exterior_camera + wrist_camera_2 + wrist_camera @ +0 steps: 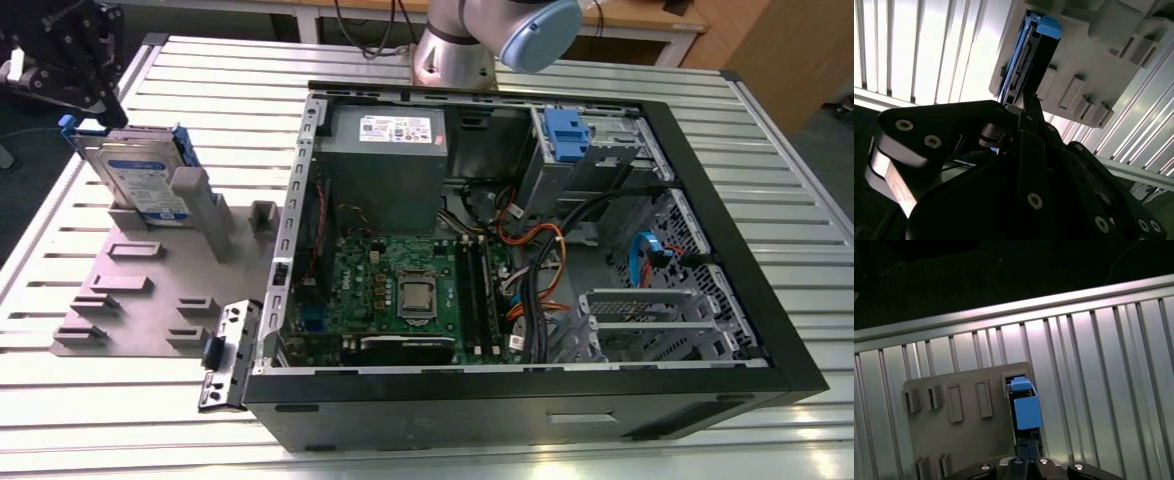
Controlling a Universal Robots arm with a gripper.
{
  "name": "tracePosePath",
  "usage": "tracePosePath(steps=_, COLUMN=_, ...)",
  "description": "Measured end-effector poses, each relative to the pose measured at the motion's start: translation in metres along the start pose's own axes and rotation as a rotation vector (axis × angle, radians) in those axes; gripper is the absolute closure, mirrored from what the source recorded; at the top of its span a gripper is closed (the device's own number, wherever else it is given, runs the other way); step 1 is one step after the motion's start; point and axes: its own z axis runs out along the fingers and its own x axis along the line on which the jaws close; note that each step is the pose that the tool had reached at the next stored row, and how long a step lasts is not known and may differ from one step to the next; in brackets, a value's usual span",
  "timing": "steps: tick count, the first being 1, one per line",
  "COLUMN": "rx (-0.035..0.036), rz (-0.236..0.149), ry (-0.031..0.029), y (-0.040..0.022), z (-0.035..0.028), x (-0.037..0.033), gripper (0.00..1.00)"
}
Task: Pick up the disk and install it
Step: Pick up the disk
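In the exterior view, the disk (140, 185) stood on edge in a grey holder (147, 290) on the counter (200, 80), with the tool (83, 112) directly above it. In both wrist views, the disk's long axis ran straight away from the tool. I could not tell whether the tool gripped it.

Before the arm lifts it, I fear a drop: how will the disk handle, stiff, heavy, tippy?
Probably stiff: the disk looks like a flat metal slab in a blue carrier. Likely dense for its size. It stands on edge in the grey fixture, so a sideways push might tip it.
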Motion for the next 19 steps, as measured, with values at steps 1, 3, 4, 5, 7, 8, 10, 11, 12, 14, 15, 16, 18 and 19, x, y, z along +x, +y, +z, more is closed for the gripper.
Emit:
tracePosePath(steps=1, rx=-0.0001, rz=-0.004, ry=0.0, y=-0.0001, z=0.0, x=0.0, gripper=0.89)
tracePosePath(steps=3, rx=-0.0003, rz=-0.012, ry=0.0002, y=-0.0003, z=0.0, x=0.0, gripper=0.89)
tracePosePath(steps=4, rx=-0.0004, rz=-0.015, ry=0.0002, y=-0.0003, z=0.0, x=0.0, gripper=0.89)
tracePosePath(steps=5, rx=-0.0004, rz=-0.015, ry=0.0002, y=-0.0003, z=0.0, x=0.0, gripper=0.89)
tracePosePath(steps=7, rx=-0.0004, rz=-0.015, ry=0.0003, y=-0.0004, z=0.0, x=0.0, gripper=0.89)
tracePosePath(steps=8, rx=-0.0004, rz=-0.015, ry=0.0003, y=-0.0004, z=0.0, x=0.0, gripper=0.89)
tracePosePath(steps=10, rx=-0.0018, rz=-0.015, ry=0.0005, y=-0.0004, z=0.0001, x=-0.0001, gripper=0.89)
tracePosePath(steps=11, rx=-0.0022, rz=-0.015, ry=0.0006, y=-0.0004, z=0.0001, x=0.0, gripper=0.89)
tracePosePath(steps=12, rx=-0.0024, rz=-0.015, ry=0.0006, y=-0.0004, z=0.0, x=0.0, gripper=0.89)
tracePosePath(steps=14, rx=-0.0027, rz=-0.015, ry=0.0007, y=-0.0003, z=0.0, x=0.0, gripper=0.89)
tracePosePath(steps=15, rx=-0.0027, rz=-0.015, ry=0.0008, y=-0.0004, z=0.0002, x=-0.0001, gripper=0.89)
tracePosePath(steps=16, rx=-0.0026, rz=-0.015, ry=0.0007, y=-0.0004, z=0.0007, x=-0.0001, gripper=0.89)
tracePosePath(steps=18, rx=-0.0026, rz=-0.015, ry=0.0007, y=-0.0004, z=0.0015, x=0.0, gripper=0.89)
tracePosePath(steps=19, rx=-0.0027, rz=-0.015, ry=0.0007, y=-0.0004, z=0.0017, x=0.0, gripper=0.89)
